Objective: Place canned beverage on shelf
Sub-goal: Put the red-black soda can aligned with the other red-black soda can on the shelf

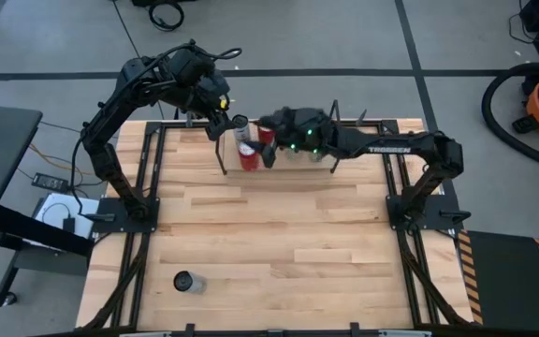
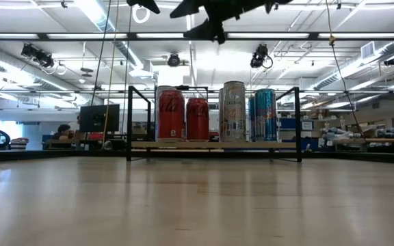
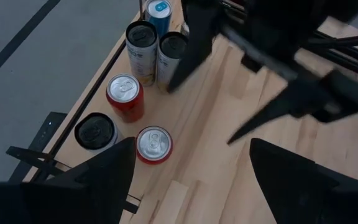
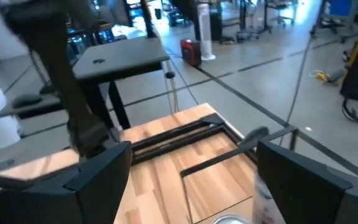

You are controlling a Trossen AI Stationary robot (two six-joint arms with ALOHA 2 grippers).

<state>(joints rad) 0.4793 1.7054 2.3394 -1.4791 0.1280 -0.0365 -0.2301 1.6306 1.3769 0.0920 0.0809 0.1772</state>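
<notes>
The right gripper [image 1: 271, 140] hangs above the shelf [image 2: 214, 145] with its fingers [image 4: 92, 174] spread wide and nothing between them; the top of a silver can [image 4: 232, 219] shows just below the gap. The left gripper [image 1: 223, 117] hovers close beside it, over the shelf's end, and its fingers [image 3: 98, 177] are also spread and empty, with a red can [image 3: 153, 144] directly beneath them.

Below the two grippers, cans stand upright in a row on the shelf board: two red cans [image 2: 183, 117] close together, then a tall pale can [image 2: 234, 111] and a blue can [image 2: 264, 115]. From the left wrist, a black-topped can [image 3: 96, 132] stands just beside the red one under the fingers.

Well away from both grippers, near the table's [image 1: 279, 243] front left corner, a lone dark-topped can [image 1: 187, 282] stands upright on the wood.
</notes>
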